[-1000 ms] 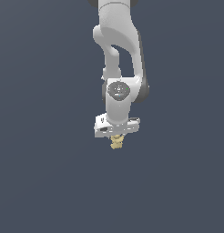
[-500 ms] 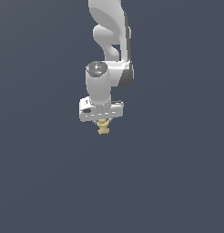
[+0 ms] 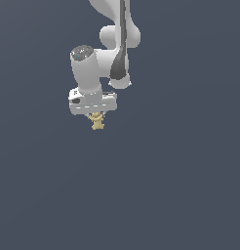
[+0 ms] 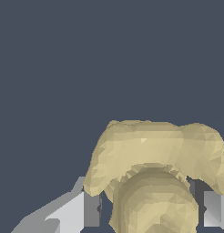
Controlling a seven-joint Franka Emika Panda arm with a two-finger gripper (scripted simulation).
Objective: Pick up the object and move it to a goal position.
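The object [image 3: 97, 121] is a small pale yellow-tan lumpy figurine hanging just under my white gripper [image 3: 96, 116] in the exterior view, held up in the air. The gripper is shut on its upper part. In the wrist view the object [image 4: 155, 168] fills the space between the two grey fingers [image 4: 89, 210], which press on it from both sides. Its top is hidden by the gripper body in the exterior view.
Only a plain dark blue-grey background shows around the arm [image 3: 114, 44] in both views. No other objects, containers or edges are visible.
The arm has carried the object up and toward the exterior view's left. The wrist has turned. The grip on the object is unchanged.
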